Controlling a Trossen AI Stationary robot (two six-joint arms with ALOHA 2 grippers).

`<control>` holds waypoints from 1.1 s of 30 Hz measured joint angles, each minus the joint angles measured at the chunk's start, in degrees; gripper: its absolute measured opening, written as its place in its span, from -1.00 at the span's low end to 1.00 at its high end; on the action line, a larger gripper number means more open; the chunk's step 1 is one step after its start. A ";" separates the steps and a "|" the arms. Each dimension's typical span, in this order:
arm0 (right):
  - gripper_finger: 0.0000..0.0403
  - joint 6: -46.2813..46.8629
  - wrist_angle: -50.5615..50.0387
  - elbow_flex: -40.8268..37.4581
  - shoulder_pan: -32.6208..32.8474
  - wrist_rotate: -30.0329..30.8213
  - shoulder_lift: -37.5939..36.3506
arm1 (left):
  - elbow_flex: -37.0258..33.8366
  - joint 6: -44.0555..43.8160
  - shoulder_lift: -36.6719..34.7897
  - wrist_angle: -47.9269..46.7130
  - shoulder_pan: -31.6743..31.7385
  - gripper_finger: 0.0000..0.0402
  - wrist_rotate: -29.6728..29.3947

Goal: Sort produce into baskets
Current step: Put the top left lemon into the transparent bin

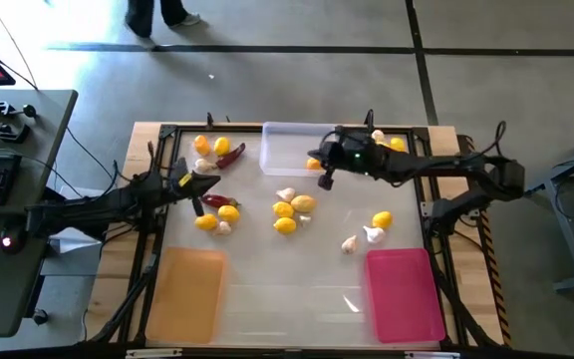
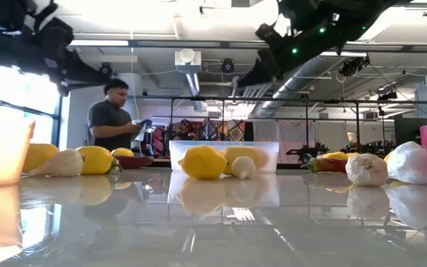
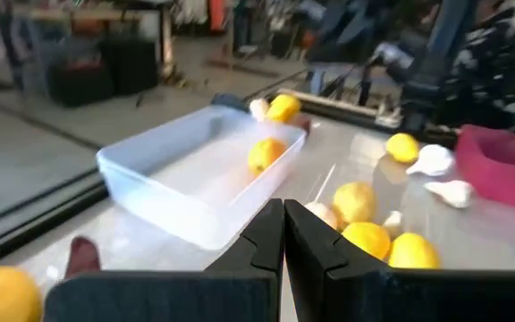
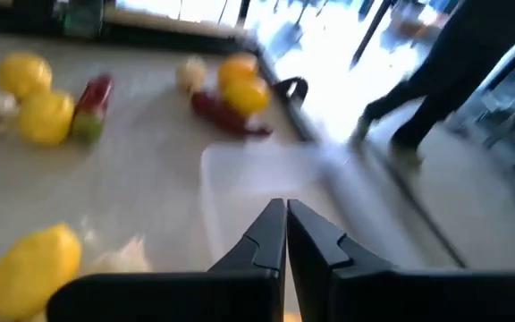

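On the table (image 1: 267, 299) the clear tray (image 1: 289, 147) holds one lemon (image 1: 314, 164) at the near edge — right gripper (image 1: 326, 180) above it, clenched empty; left gripper (image 1: 199, 202) clenched empty too.

Clear tray (image 1: 285, 150) holding one lemon (image 1: 314, 164), orange tray (image 1: 184, 294), pink tray (image 1: 404, 294), produce scattered between

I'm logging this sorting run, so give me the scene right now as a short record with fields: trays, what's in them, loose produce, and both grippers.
clear tray: far middle of the table, one lemon inside at its right end
orange tray: near left, nothing seen in it
pink tray: near right, nothing seen in it
loose produce: lemons, garlic bulbs and chili peppers scattered on the table between the trays
left gripper: shut, empty, over the left cluster
right gripper: shut, empty, raised by the clear tray's right end
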 joint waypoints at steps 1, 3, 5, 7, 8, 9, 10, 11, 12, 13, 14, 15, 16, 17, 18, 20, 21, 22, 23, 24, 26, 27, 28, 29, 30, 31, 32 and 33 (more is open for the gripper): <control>-0.99 -0.76 1.39 -0.47 -0.26 0.00 -0.60 | 1.25 -0.27 2.13 -0.41 0.58 -1.00 -0.06; -0.98 -0.96 1.95 -0.79 -0.75 0.00 -1.50 | 4.07 -0.62 6.84 -2.33 2.06 -1.00 -0.10; -0.98 -1.16 1.53 -1.01 -1.04 -0.25 -2.05 | 7.53 -0.81 11.70 -4.73 3.94 -1.00 -0.73; -0.99 -2.08 1.03 -1.01 -1.32 -1.63 -2.31 | 11.25 -1.11 16.65 -7.57 6.18 -1.00 -1.28; -1.00 -2.40 0.34 -1.01 -1.57 -2.98 -2.35 | 13.04 -0.74 19.06 -8.92 7.33 -1.00 -1.42; -1.00 -2.66 -0.01 -1.04 -1.89 -5.16 -2.35 | 14.79 0.00 21.34 -10.02 8.49 -1.00 -1.44; -1.00 -2.82 0.55 -1.45 -2.42 -7.99 -2.35 | 16.58 0.79 23.56 -11.49 9.64 -1.00 -1.45; -1.00 -2.82 1.81 -2.29 -3.10 -11.33 -2.35 | 18.25 1.63 25.68 -12.80 10.86 -1.00 -1.40; -1.00 -2.78 3.59 -3.24 -3.84 -14.35 -2.35 | 19.90 2.07 27.72 -13.94 12.20 -0.99 -1.42; -1.00 -2.34 6.12 -4.57 -4.64 -16.89 -2.35 | 21.43 2.27 29.69 -15.20 13.55 -0.99 -1.38; -1.00 -1.93 8.54 -5.92 -5.34 -18.57 -2.35 | 22.85 2.29 31.55 -16.62 14.87 -0.98 -1.22; -1.00 -1.25 10.49 -6.89 -6.06 -19.40 -2.35 | 24.26 2.36 33.38 -17.99 16.18 -0.97 -0.53; -1.00 -1.00 11.88 -7.49 -6.72 -19.78 -2.35 | 25.73 2.45 35.22 -19.28 17.46 -0.95 0.12; -1.00 -0.84 12.48 -7.70 -7.31 -19.86 -2.35 | 27.19 2.82 36.99 -20.89 18.67 -0.94 0.79; -1.00 -0.85 12.76 -7.72 -7.88 -19.91 -2.35 | 28.65 2.93 38.72 -22.57 19.77 -0.92 1.33; -1.00 -0.81 12.58 -7.41 -8.76 -19.87 -2.35 | 31.85 2.96 42.41 -25.73 22.05 -0.87 2.44; -1.00 -0.83 12.52 -7.13 -8.96 -19.82 -2.35 | 33.34 2.94 44.20 -27.51 23.07 -0.84 3.25; -1.00 -0.88 12.56 -6.91 -9.12 -19.88 -2.35 | 35.02 2.94 46.16 -29.00 24.02 -0.81 4.19; -1.00 -1.13 12.68 -6.85 -9.22 -19.93 -2.38 | 36.70 2.96 48.08 -30.11 24.83 -0.77 5.38; -1.00 -1.60 12.52 -6.85 -9.22 -19.98 -2.38 | 38.35 2.96 50.00 -30.97 25.59 -0.73 6.49; -1.00 -2.57 11.57 -6.85 -9.22 -20.82 -2.38 | 41.70 2.80 54.07 -32.73 26.97 -0.64 8.87; -1.00 -3.11 10.81 -6.85 -9.23 -22.13 -2.38 | 43.45 2.45 56.12 -33.54 27.62 -0.59 9.48; -1.00 -3.96 9.92 -6.85 -9.40 -23.45 -2.38 | 45.23 1.73 58.24 -34.53 28.26 -0.54 9.94; -1.00 -4.66 8.99 -6.85 -9.50 -24.53 -2.38 | 47.00 0.87 60.19 -35.89 28.78 -0.48 10.07; -1.00 -5.06 8.26 -6.85 -9.61 -25.29 -2.38 | 48.90 -0.19 62.22 -37.84 29.31 -0.42 10.07; -1.00 -5.22 7.84 -6.85 -9.83 -26.02 -2.38 | 50.70 -0.84 64.15 -40.01 29.78 -0.36 10.01; -1.00 -5.27 7.40 -6.85 -9.96 -26.57 -2.38 | 52.41 -1.27 66.12 -42.15 30.19 -0.30 10.01; -1.00 -5.27 6.81 -6.85 -10.12 -26.62 -2.38 | 54.04 -1.55 67.90 -44.50 30.51 -0.23 9.98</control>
